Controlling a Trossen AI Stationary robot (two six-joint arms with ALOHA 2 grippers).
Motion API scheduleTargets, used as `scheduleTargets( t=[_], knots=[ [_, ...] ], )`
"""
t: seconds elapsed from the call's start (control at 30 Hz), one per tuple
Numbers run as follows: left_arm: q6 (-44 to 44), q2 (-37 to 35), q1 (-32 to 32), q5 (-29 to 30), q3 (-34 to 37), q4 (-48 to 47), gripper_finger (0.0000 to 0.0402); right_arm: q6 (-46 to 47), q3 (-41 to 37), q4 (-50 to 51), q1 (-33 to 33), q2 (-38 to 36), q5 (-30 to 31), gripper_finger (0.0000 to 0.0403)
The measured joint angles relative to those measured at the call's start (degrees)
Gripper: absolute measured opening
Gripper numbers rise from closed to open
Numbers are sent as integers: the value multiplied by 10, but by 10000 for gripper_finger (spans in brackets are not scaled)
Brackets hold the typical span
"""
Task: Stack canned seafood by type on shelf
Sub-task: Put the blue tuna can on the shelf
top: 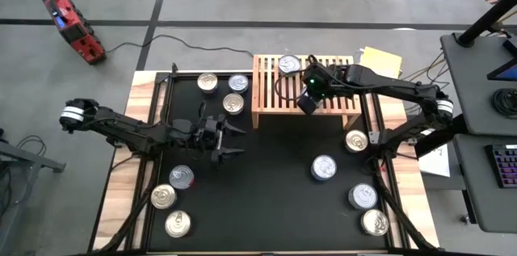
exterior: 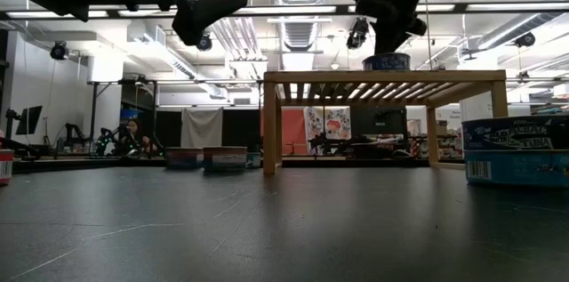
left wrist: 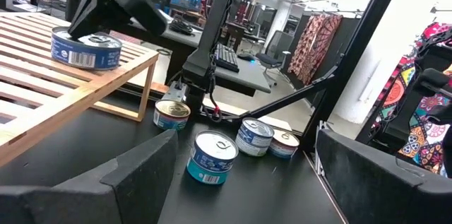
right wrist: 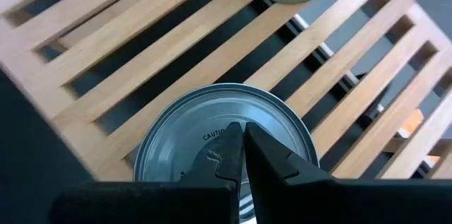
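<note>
Steel-lidded tin [right wrist: 222, 150] sits on the shelf [top: 271, 94] slats beneath the clenched, empty right end effector [right wrist: 240, 146]; rigid, light, slick, so pinch its side wall; left end effector [top: 229, 140] released beside the shelf.

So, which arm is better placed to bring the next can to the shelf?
Probably the left. Its claw hangs open and empty over the mat, close to the cans beside the shelf. The right claw is above the shelf, shut over a can already there.
</note>
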State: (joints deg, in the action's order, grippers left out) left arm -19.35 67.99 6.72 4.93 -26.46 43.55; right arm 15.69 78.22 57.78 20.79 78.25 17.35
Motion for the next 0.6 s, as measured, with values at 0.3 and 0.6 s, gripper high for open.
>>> scheduleTargets(
  t=[0.3, 0.6],
  knots=[
    [0, 0, 0, 0, 0, -7, 323, 32, 0, 2, 21, 2, 8, 9],
    [0, 0, 0, 0, 0, -11, 323, 61, 1, 39, 22, 1, 12, 9]
  ],
)
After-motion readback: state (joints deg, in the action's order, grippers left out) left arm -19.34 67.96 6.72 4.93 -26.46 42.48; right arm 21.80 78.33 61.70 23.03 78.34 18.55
